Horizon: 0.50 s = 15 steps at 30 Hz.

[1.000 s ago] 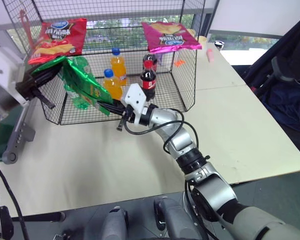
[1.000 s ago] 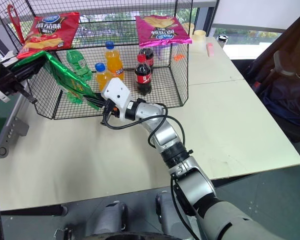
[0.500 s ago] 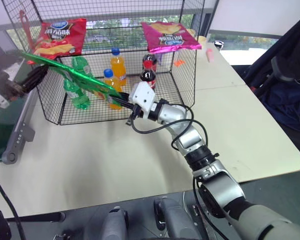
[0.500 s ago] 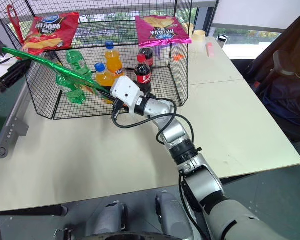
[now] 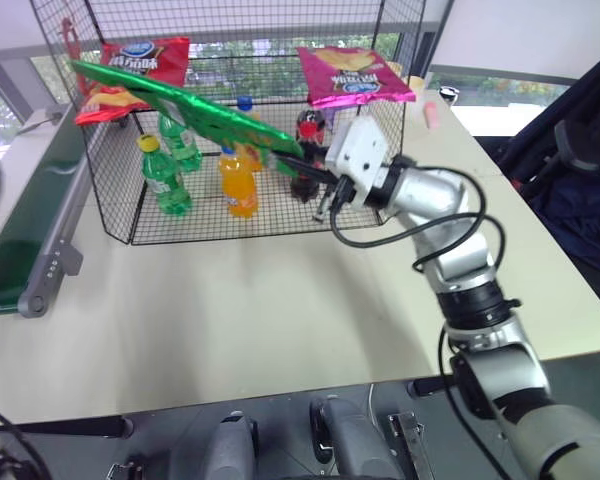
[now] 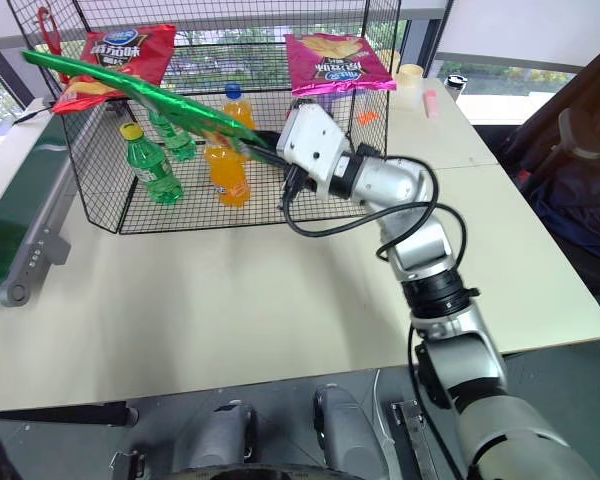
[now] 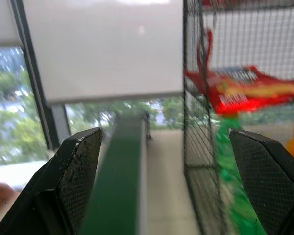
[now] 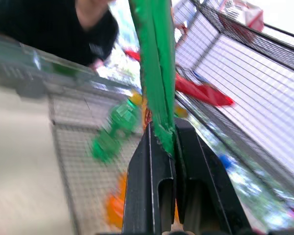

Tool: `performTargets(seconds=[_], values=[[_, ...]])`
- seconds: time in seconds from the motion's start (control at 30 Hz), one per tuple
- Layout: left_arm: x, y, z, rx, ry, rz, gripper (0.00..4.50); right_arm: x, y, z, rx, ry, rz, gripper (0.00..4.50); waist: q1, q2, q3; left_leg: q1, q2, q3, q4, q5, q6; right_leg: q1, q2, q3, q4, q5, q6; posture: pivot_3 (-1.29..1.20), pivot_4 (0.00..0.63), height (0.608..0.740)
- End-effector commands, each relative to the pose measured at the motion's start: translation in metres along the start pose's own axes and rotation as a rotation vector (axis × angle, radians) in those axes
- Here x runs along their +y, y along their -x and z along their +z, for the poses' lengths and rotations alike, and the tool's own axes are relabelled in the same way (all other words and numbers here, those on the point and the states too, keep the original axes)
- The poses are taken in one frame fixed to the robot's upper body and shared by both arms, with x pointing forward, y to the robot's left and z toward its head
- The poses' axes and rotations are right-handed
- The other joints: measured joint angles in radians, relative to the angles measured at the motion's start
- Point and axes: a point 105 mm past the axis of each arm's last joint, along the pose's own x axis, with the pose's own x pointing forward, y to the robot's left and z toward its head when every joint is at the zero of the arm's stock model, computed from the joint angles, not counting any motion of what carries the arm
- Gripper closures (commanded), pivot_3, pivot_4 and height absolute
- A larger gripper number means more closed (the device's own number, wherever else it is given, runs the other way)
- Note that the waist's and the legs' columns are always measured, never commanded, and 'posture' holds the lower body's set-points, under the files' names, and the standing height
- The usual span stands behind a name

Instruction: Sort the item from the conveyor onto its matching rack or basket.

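R gripper pinches green crisp bag by one end, held flat for cage top tier; L gripper wide, empty

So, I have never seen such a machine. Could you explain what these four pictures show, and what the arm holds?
It is a two-armed robot. Two pictures come from its head camera, two from cameras on its wrists. On a table stands a black wire cage with drink bottles inside and a red crisp bag and a pink crisp bag on top. A dark-green conveyor runs beside it. The right gripper pinches a green crisp bag by one edge. The left gripper is open, holding nothing.
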Motion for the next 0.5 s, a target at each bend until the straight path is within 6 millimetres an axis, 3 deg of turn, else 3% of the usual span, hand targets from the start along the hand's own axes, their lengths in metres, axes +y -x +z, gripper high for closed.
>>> performTargets(seconds=[0.03, 0.27, 0.5], values=[[-0.029, -0.012, 0.008, -0.071, -0.031, -0.067, 0.24, -0.022, -0.004, 0.014, 0.03, 0.1, -0.097, 4.5, -0.002, 0.0, 0.0, 0.0, 0.0, 0.0, 0.0, 0.0, 0.0, 0.0, 0.0, 0.0, 0.0, 0.0, 0.0, 0.0, 0.15, 0.74], [-0.058, -0.027, -0.012, -0.068, 0.048, -0.111, 0.24, -0.043, -0.003, 0.018, 0.147, 0.27, -0.217, 4.5, -0.005, 0.0, 0.0, -0.001, 0.0, 0.0, -0.002, 0.0, 0.0, -0.002, 0.001, 0.001, 0.0, 0.003, 0.003, 0.0, 0.15, 0.74], [-0.063, -0.031, -0.017, -0.067, 0.067, -0.122, 0.24, -0.052, 0.003, 0.034, 0.12, 0.271, -0.219, 4.5, -0.004, 0.0, 0.0, -0.001, 0.0, -0.001, -0.002, 0.0, 0.0, -0.002, 0.001, 0.001, 0.0, 0.003, 0.003, 0.0, 0.15, 0.74]])
